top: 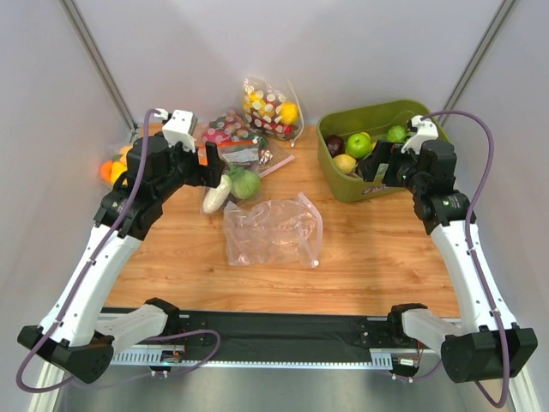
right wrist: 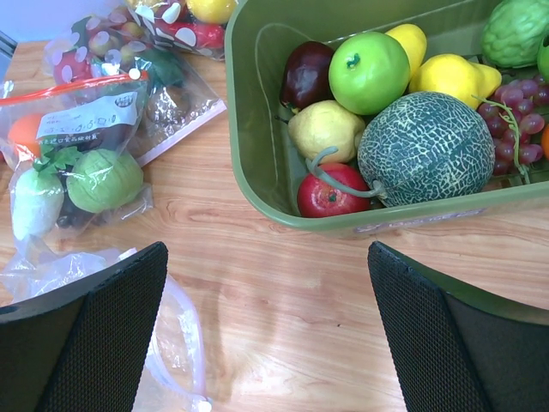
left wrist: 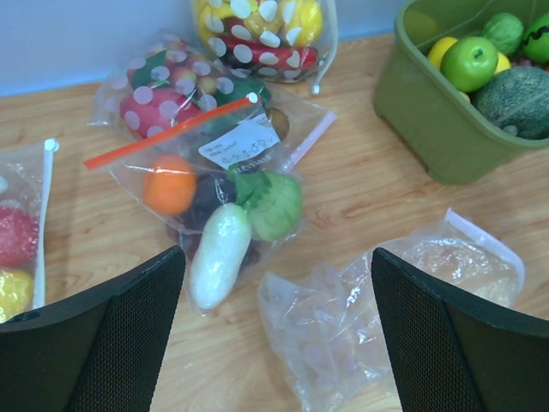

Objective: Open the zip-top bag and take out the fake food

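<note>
Wooden tabletop [top: 377, 253], plain grey walls. The zip-top bag [top: 273, 232] lies flat and crumpled mid-table with nothing visible inside it. My read is that the fake food [top: 358, 144] is already out, sitting loose in the green bin [top: 339, 184] dead ahead of the right gripper [top: 375, 168].

Left gripper [top: 210, 165]: jaws wide apart, nothing between them. The bag sits below and off to its right, by the right finger in the left wrist view. Straight ahead of it is the red-strip bag [left wrist: 219, 184] with the white radish [left wrist: 219, 253], which isn't ours.

Right gripper: jaws fully apart and empty. The bag is down by its left finger, partly cut off in the right wrist view.

The bag's long axis runs across the table, roughly arm to arm. The pale zip strip [right wrist: 184, 339] is on the end facing the right gripper and looks parted, though I can't be sure.

The left gripper looks slightly nearer to the bag body, while the right is nearer the mouth. Any next reach means coming down and inward, not forward.
</note>
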Robot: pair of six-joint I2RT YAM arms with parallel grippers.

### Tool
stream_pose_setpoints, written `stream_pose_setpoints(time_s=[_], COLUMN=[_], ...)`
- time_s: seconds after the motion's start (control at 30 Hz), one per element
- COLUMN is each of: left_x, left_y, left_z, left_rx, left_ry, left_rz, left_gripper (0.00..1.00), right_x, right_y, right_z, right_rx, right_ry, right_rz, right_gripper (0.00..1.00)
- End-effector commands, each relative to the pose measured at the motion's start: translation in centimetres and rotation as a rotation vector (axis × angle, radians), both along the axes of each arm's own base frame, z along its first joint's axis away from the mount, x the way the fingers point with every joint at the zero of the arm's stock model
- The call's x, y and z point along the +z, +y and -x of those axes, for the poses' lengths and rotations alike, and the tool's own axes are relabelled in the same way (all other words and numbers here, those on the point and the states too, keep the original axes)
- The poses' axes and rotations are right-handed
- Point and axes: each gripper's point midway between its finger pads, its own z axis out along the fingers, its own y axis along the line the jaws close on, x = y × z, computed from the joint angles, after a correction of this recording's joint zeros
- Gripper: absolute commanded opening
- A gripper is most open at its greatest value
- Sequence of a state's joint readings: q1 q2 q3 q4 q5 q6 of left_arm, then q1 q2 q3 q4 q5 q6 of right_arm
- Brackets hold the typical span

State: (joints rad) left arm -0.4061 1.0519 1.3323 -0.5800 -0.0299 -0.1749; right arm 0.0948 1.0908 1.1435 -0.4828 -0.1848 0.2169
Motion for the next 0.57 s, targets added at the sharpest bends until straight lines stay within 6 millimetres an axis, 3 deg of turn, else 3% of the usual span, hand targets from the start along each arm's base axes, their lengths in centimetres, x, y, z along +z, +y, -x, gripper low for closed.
stream_pose_setpoints(time_s=[0.0, 0.3, 0.53], left_x=[0.1, 0.4, 0.2], left_y=[0.6, 2.5, 2.7], left_z=[0.0, -0.3, -0.5], left_rx=[-0.017, 0.091, 0.103], left_ry=[-0.008, -0.046, -0.035], left_rz=[-0.086, -0.090, -0.102], left_gripper=[0.95, 0.95, 0.95], right_x=[1.3, 1.1, 1.3], right_y=[-0.1, -0.1, -0.3], right_z=[0.6, 0.3, 0.4], right_rx=[-0.005, -0.006, -0.012], right_ry=[-0.036, -0.033, -0.040], right_rz=[-0.001, 0.004, 0.011], right_gripper=[1.00, 1.00, 1.00])
